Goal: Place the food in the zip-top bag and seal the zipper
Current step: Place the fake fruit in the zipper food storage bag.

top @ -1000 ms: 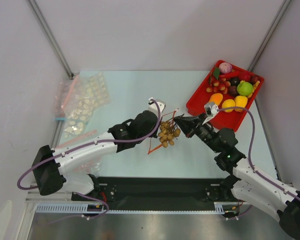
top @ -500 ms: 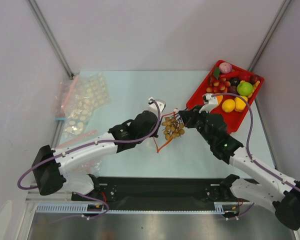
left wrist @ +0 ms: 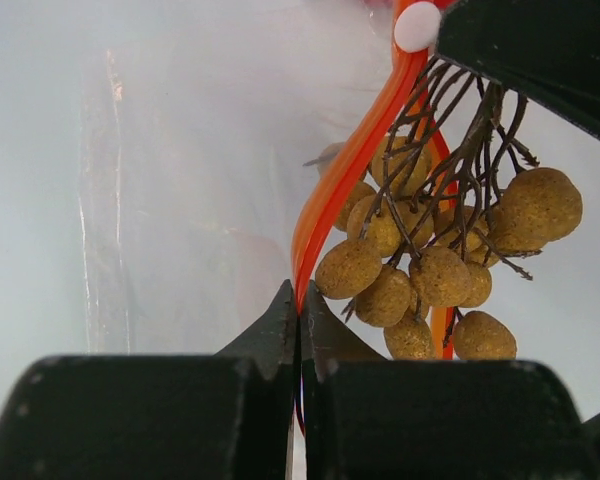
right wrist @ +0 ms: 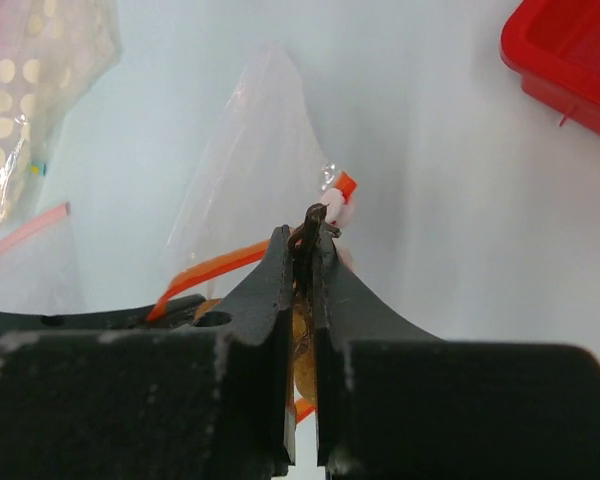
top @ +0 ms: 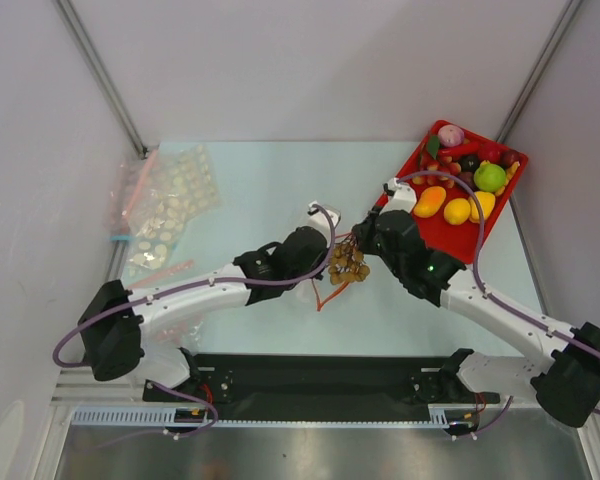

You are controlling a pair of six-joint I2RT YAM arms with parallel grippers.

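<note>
The clear zip-top bag (left wrist: 180, 200) hangs from its red-orange zipper strip (left wrist: 330, 200). My left gripper (left wrist: 300, 315) is shut on that strip. It sits mid-table in the top view (top: 329, 254). A brown nut cluster (left wrist: 440, 250) hangs right against the strip at the bag's mouth. My right gripper (right wrist: 312, 235) is shut on the cluster's dark stem, and in the top view (top: 359, 240) it is just right of the left gripper. The cluster (top: 347, 263) hangs between the two grippers. Whether it is inside the mouth I cannot tell. The white slider (left wrist: 417, 25) is at the strip's far end.
A red tray (top: 395, 205) at the back right holds several toy fruits, among them orange, yellow, green and purple. It also shows in the right wrist view (right wrist: 570, 60). Dotted clear bags (top: 165, 205) lie at the far left.
The right gripper has moved lower and turned, still holding the nut cluster. The left gripper has barely moved, still holding the strip. The cluster now hangs slightly further right.
</note>
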